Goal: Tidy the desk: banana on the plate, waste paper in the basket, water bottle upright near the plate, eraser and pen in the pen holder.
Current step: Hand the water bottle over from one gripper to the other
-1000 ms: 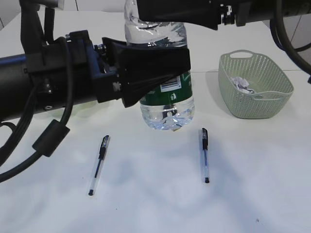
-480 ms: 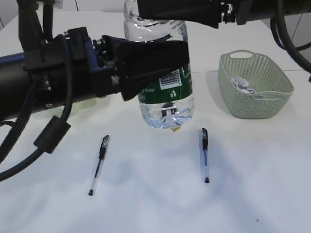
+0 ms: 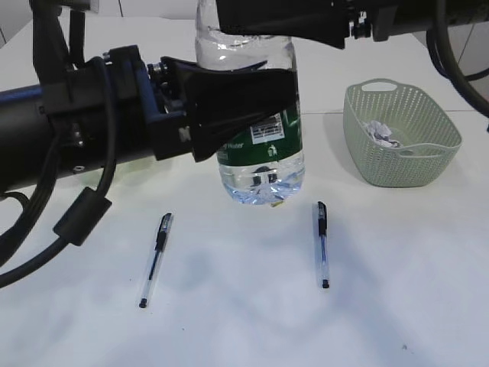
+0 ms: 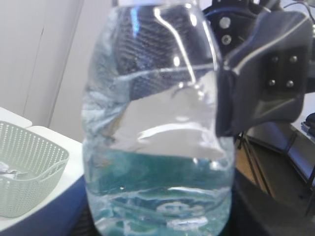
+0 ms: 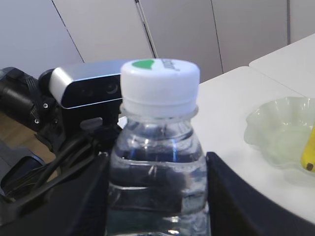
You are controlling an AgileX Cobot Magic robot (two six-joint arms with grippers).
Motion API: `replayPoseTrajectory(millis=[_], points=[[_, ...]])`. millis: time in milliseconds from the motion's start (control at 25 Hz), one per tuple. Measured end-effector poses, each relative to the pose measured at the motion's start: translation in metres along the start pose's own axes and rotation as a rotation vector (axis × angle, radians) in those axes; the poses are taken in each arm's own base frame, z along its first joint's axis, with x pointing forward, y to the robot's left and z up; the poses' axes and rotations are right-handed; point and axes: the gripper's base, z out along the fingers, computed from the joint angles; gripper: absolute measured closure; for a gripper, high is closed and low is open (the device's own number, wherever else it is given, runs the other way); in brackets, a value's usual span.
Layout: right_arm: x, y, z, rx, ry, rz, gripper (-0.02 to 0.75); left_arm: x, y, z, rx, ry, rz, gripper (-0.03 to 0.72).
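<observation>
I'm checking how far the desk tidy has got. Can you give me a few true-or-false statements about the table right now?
1. The water bottle is upright with its cap on. True.
2. Both pens are in a holder. False: the left pen and right pen lie on the table.
3. Crumpled paper sits in the basket. True.
4. The basket is tipped over. False: it stands upright.
</observation>
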Motion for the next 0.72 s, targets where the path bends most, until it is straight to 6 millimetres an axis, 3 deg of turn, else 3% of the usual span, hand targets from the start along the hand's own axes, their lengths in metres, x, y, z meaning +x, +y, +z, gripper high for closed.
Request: replayPoseTrajectory(millis=[400,720], points=[[0.011,-0.004,-0.001,0.051,0.120,0.052,0.157,0.006,0.006,0.000,-0.057,0.056,0.047,0.297],[0.017,-0.001,-0.007,0.072,0.223,0.019,0.136,0.005,0.011,-0.002,-0.090,0.056,0.049,0.297]])
